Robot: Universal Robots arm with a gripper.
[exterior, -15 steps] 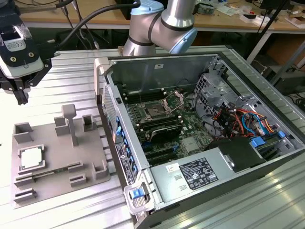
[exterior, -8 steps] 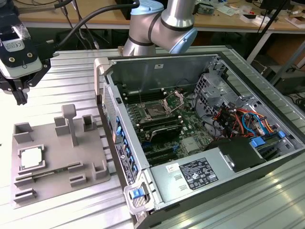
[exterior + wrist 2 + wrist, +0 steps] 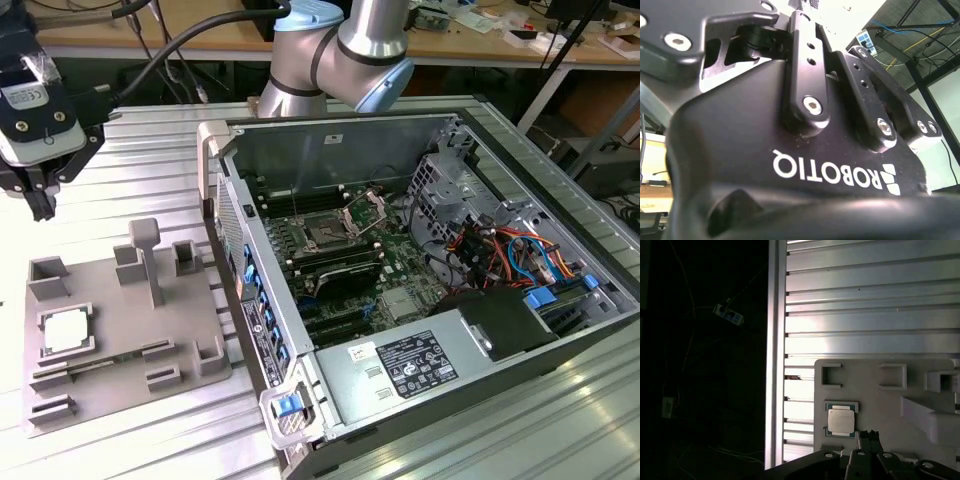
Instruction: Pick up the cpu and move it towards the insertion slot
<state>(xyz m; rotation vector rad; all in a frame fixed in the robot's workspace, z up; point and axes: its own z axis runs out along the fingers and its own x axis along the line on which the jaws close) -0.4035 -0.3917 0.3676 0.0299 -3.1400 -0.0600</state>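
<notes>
The cpu (image 3: 65,332), a small silvery square chip, lies flat in a recess near the left end of the grey plastic tray (image 3: 120,385). High above the tray's far left corner hangs my gripper (image 3: 40,205), shut and empty, well apart from the chip. In the first wrist view the cpu (image 3: 841,420) lies just beyond the gripper (image 3: 868,436), whose fingertips (image 3: 863,436) sit together. The insertion slot (image 3: 328,235), a square socket with its shiny metal bracket raised, sits on the green board inside the open computer case, far to the exterior view's right of the chip.
The tray carries raised blocks and a tall post (image 3: 150,262). The case wall (image 3: 245,290) stands between tray and socket. Inside the case are memory slots (image 3: 345,272), a drive cage (image 3: 445,185), coloured cables (image 3: 510,250) and a power supply (image 3: 415,365). The ribbed metal table (image 3: 870,300) drops off at its edge.
</notes>
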